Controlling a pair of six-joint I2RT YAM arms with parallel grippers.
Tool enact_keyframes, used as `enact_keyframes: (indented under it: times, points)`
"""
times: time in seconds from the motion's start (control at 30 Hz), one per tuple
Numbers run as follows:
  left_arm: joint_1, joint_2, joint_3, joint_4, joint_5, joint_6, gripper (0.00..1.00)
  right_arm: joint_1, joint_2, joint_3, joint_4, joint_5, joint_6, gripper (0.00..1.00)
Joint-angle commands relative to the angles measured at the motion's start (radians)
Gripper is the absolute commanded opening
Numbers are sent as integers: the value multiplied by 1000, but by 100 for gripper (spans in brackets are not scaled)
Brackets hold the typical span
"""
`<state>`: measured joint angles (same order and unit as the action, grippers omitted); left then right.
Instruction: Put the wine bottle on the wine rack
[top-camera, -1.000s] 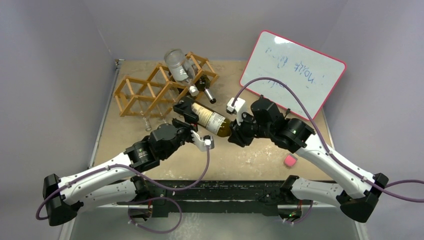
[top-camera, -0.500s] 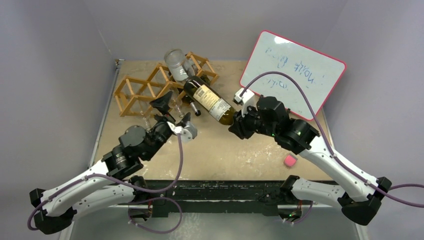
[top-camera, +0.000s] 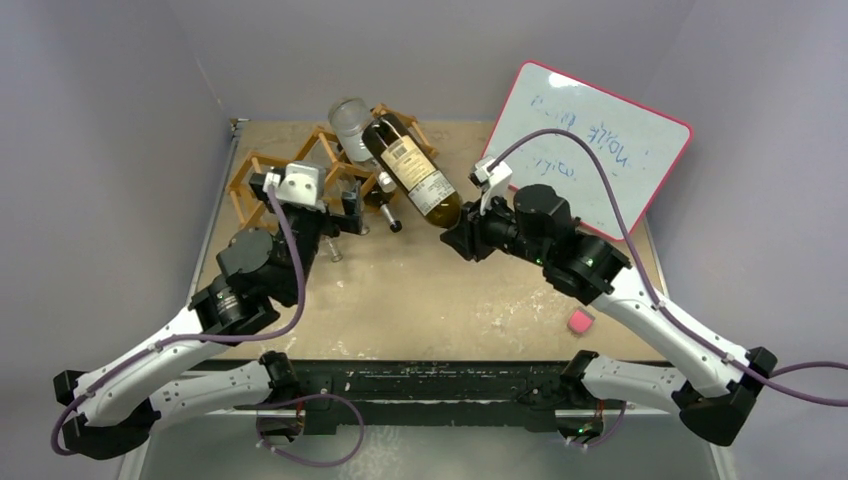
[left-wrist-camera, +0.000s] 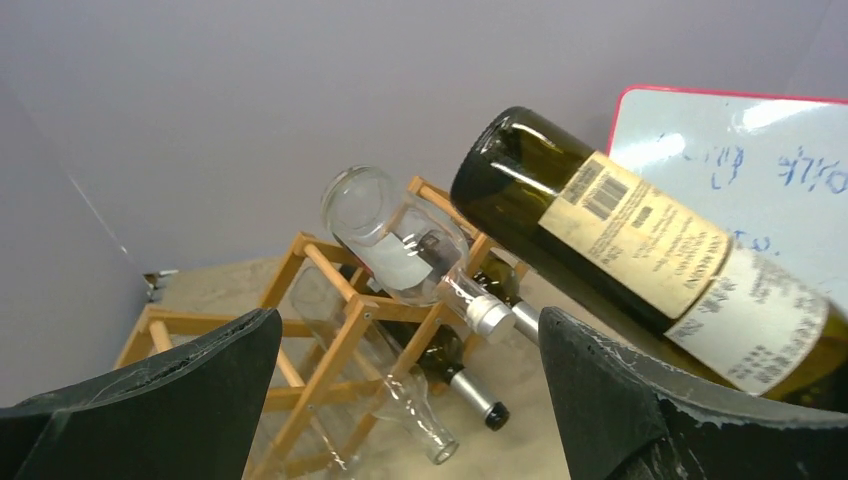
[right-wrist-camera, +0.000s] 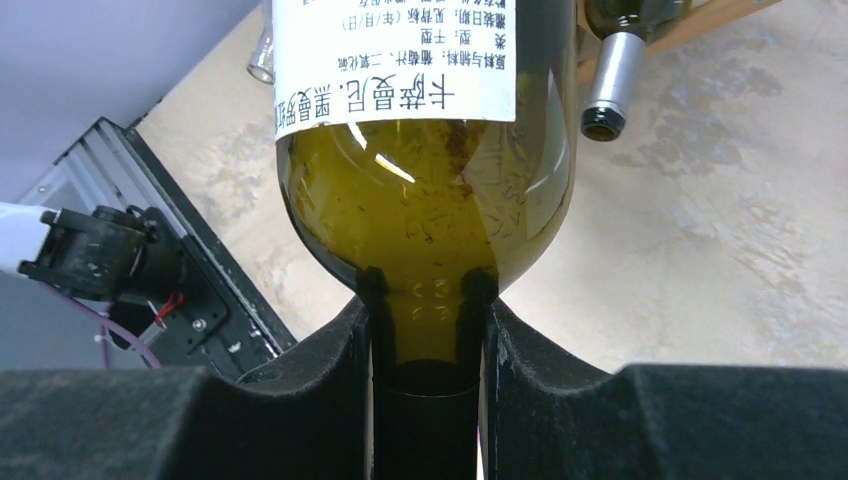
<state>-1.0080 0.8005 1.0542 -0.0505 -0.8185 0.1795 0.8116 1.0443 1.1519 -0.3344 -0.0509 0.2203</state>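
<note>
The wine bottle (right-wrist-camera: 430, 215) label (right-wrist-camera: 400, 60) shows a barcode (left-wrist-camera: 600, 193) and Chinese print; whiteboard (top-camera: 590, 150) handwriting is unreadable.

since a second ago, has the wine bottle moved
Yes. The wine bottle has moved toward the back of the table, from in front of the wine rack to over its right end.

Plain lilac-grey walls (top-camera: 450, 50) on three sides, tan tabletop (top-camera: 470, 290) scuffed with pale patches, red-rimmed whiteboard (top-camera: 620, 120) leaning at the far right (blue scrawl, unreadable), small pink block (top-camera: 579, 321) near right, even soft light.
</note>
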Motion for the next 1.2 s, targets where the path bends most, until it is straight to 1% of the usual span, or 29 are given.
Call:
enact_keyframes:
  times: [0.0,0.07,0.17,0.33,0.4,0.53,0.73,0.83,0.9,1.0,1.17]
  points:
    - [2,-56,65,-32,-3,-191,100,0,37,59,265,-69,97,0]
    - [2,-87,74,-60,26,-216,100,2,66,63,300,-118,127,0]
    - [2,-148,52,-61,61,-234,100,16,105,56,376,-137,181,0]
    - [2,-246,0,-25,100,-217,100,87,207,122,438,-106,212,0]
    - [2,-272,1,-37,92,-213,100,107,257,154,464,-104,226,0]
    - [1,-310,11,-57,44,-192,98,130,324,193,570,-114,247,0]
    - [2,-352,-4,-77,17,-185,98,132,432,306,631,-48,289,0]
    - [1,-366,-3,-103,-7,-191,98,132,494,370,616,-12,326,0]
    - [3,-375,-2,-116,-20,-192,98,132,552,450,552,-19,331,0]
    - [1,-389,1,-132,-46,-189,97,129,640,580,445,28,326,0]
    - [1,-401,9,-151,-84,-183,97,130,798,760,363,-11,377,0]
